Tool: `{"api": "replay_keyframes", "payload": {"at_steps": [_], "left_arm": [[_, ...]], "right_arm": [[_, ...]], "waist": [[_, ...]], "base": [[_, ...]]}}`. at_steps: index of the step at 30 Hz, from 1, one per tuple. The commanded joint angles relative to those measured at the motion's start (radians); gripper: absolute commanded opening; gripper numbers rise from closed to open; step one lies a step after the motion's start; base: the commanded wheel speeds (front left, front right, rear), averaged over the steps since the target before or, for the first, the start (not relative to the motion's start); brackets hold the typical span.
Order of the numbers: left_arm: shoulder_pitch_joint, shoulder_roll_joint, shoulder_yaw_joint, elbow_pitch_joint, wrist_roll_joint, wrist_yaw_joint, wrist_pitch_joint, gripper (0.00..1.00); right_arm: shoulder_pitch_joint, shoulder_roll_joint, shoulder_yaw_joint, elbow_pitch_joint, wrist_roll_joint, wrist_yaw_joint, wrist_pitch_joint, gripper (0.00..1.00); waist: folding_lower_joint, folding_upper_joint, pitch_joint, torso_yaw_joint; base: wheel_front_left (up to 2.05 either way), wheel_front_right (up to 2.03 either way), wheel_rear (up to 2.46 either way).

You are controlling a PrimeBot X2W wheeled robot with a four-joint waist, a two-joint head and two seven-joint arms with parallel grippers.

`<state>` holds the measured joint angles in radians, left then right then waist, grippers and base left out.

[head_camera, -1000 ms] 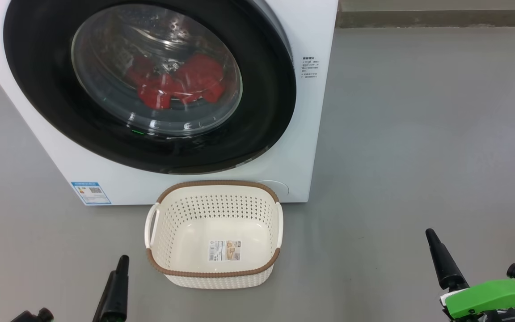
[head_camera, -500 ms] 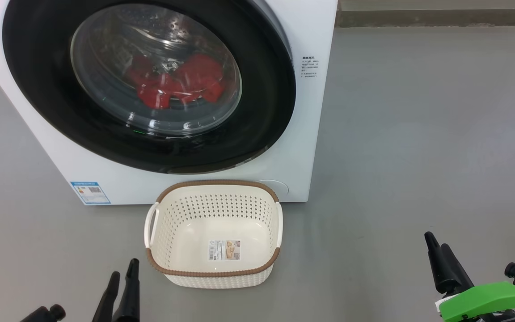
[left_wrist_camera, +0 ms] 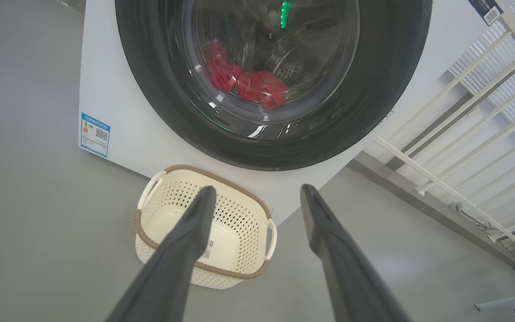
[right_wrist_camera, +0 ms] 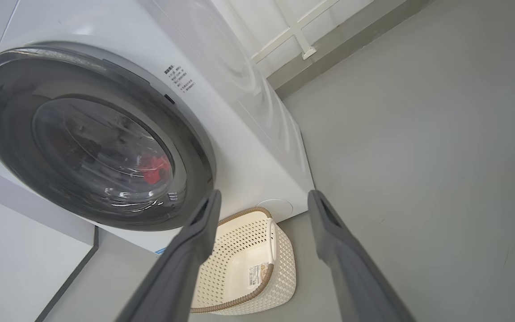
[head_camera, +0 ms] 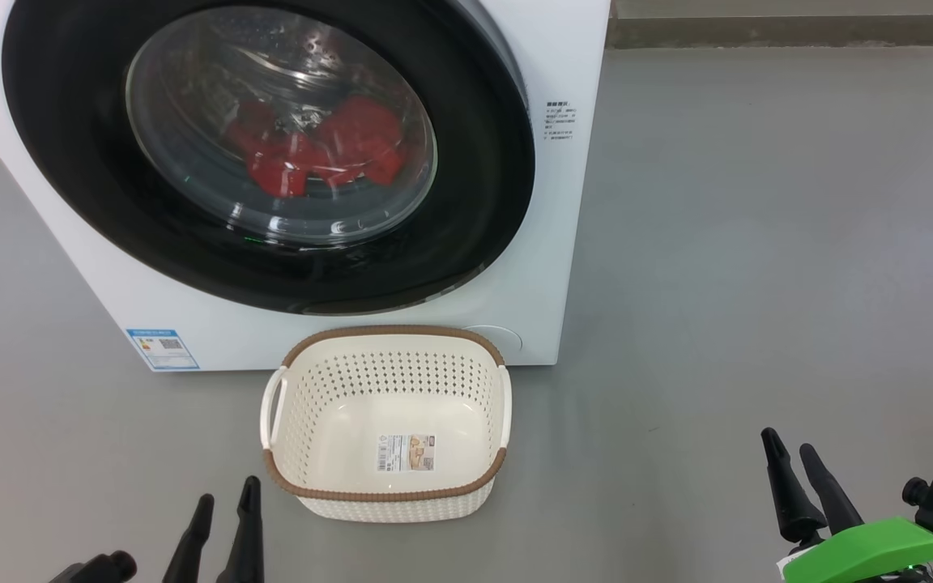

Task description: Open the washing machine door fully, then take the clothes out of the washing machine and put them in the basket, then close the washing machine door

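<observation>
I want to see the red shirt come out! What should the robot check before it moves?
1. Door open: not ok, it covers the opening.
2. Door unlocked: cannot tell.
3. Left gripper open and empty: ok.
4. Right gripper open and empty: ok.
5. Basket empty, in front of the washing machine: ok.
6. Red clothes inside, behind the door: ok.

1. Setting: a laundry corner in a plain indoor room, of utility or test character.
2. Landmark: a white front-loading washing machine (head_camera: 551, 243) stands directly on a smooth grey floor (head_camera: 758, 243). It has a blue label (head_camera: 162, 349) at its lower front corner.
3. Just in front of the washing machine, a perforated cream basket (head_camera: 389, 331) sits on the same floor.
4. Behind the washing machine, a grey skirting strip (head_camera: 790, 32) runs along the wall foot. Beside the machine stands a white barred railing (left_wrist_camera: 437, 182).
</observation>
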<state>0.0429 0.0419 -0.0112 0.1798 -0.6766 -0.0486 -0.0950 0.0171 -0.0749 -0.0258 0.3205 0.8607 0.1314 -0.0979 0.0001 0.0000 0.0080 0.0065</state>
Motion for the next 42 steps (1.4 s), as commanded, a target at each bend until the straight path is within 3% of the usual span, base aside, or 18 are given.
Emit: {"api": "replay_keyframes", "payload": {"at_steps": [1, 27, 42], "left_arm": [[-0.014, 0.017, 0.012, -0.037, 0.042, 0.008, -0.017, 1.0], [0.004, 0.044, -0.031, -0.072, 0.355, 0.053, -0.094, 1.0], [0.017, 0.038, -0.012, -0.059, 0.505, 0.036, -0.139, 1.0]], "right_arm": [[-0.013, -0.021, 0.013, -0.025, -0.035, 0.0, -0.016, 1.0], [0.007, -0.02, 0.012, -0.04, -0.305, -0.001, -0.092, 1.0], [0.021, -0.013, -0.01, -0.053, -0.447, -0.001, -0.136, 1.0]], "waist": [[-0.0001, 0.0, 0.0, 0.0], [-0.0001, 0.0, -0.002, -0.013], [-0.0001, 0.0, 0.002, -0.021]], "base": [[0.0, 0.0, 0.0], [0.0, 0.0, 0.0], [0.0, 0.0, 0.0]]}}
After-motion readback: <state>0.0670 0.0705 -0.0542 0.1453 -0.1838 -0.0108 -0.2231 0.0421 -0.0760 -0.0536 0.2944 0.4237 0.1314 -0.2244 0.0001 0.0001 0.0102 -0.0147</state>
